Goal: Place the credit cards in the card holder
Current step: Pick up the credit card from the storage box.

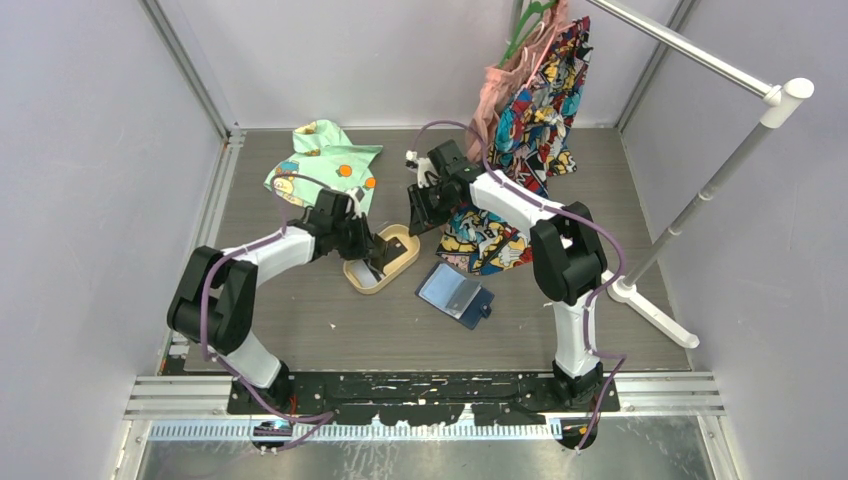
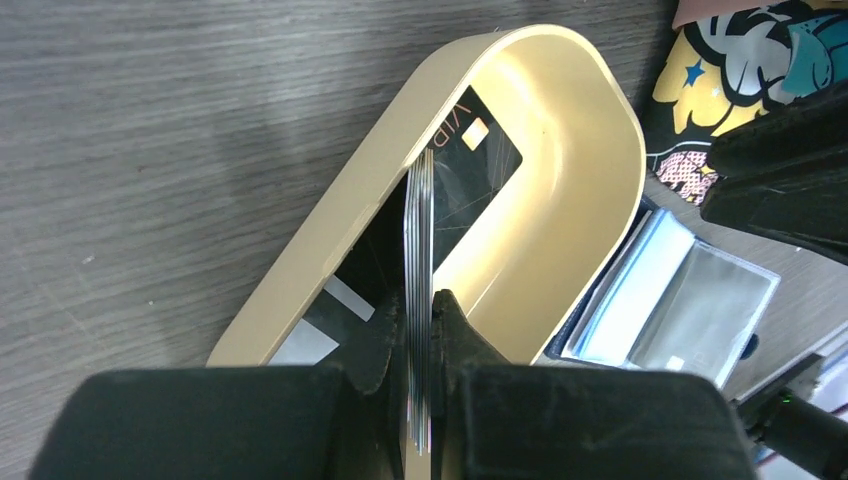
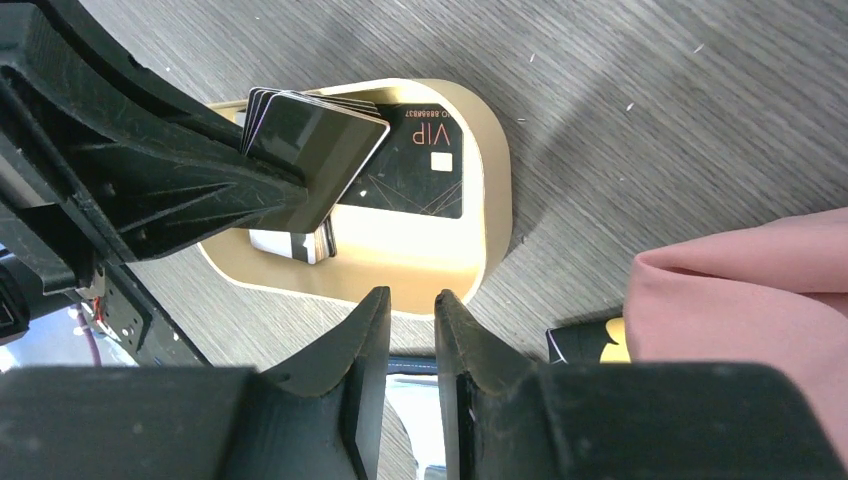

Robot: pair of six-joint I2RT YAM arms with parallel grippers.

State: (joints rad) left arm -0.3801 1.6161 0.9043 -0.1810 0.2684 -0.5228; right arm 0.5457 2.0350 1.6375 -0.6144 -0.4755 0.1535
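Your left gripper [image 2: 420, 400] fills the bottom of its wrist view. Its jaws are clamped on a stack of cards [image 2: 418, 250] held on edge, several of them pressed face to face. You can see the thin edges running up from between the fingers [image 2: 465, 340]. The stack hangs over the tray [image 2: 330, 230], a tan oval dish on the grey table [image 2: 150, 150].

More cards lie inside the tray. A black VIP card [image 3: 420, 160] sits flat on the bottom, face up. A small pile [image 3: 295, 243] with pale stripes sits beside it, partly under the gripped stack.

Your right gripper [image 3: 412, 310] hangs above the tray's rim. Its jaws stand a narrow gap apart with nothing between them, and you can see the tray and table through the gap.

The holder [image 1: 452, 288] lies open on the table just beside the tray, on the right arm's side, with its pale glossy pockets facing up. No card is in it that you can see.

Comic-print cloth [image 1: 490, 240] lies by the right arm, a green cloth [image 1: 325, 160] is at the far left, and pink cloth [image 3: 740, 300] shows in the right wrist view.
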